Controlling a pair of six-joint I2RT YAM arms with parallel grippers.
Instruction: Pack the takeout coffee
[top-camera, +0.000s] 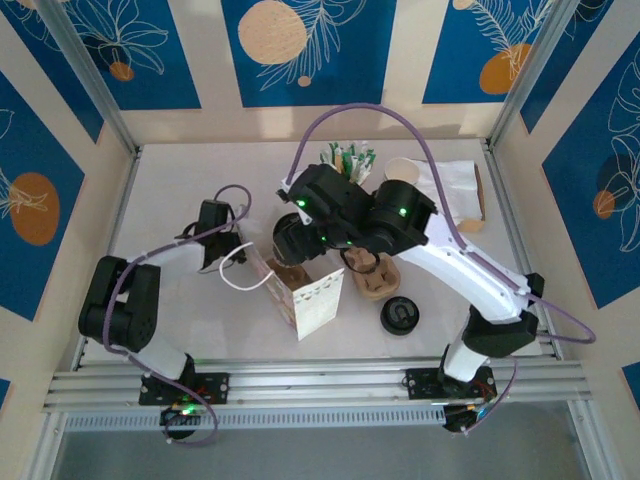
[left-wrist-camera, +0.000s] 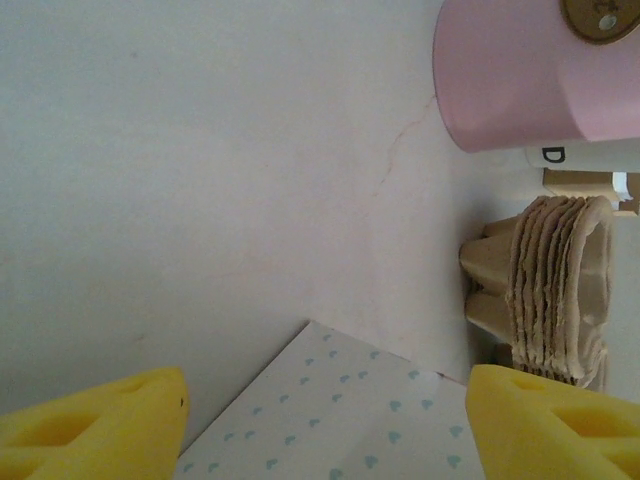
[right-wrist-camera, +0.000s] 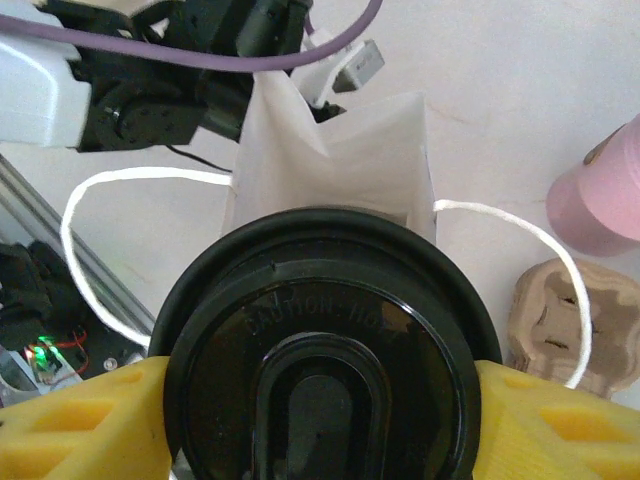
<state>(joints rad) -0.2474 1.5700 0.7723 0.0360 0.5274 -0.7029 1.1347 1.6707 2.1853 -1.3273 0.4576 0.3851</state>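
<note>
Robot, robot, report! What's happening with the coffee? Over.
Right gripper shut on coffee. Left gripper straddles bag, grip unclear. Coffee at bag's open mouth, not in yet. String handles hang clear of it.

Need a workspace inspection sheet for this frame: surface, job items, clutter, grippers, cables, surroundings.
Surface: white table, no spills seen.
Job's things: takeout coffee, black lid on, held at the open mouth of the white paper bag, not yet inside.
Clutter: cup tray stack, loose black lid, cream cups, upright packets, napkins, pink container.
Grippers: right gripper shut on the takeout coffee. Left gripper has its fingers apart at the bag's side; contact unclear.
Cables: purple cables loop over the arms, no snag seen.
Surroundings: blue leaf-print panels, metal rail at the near edge.
</note>
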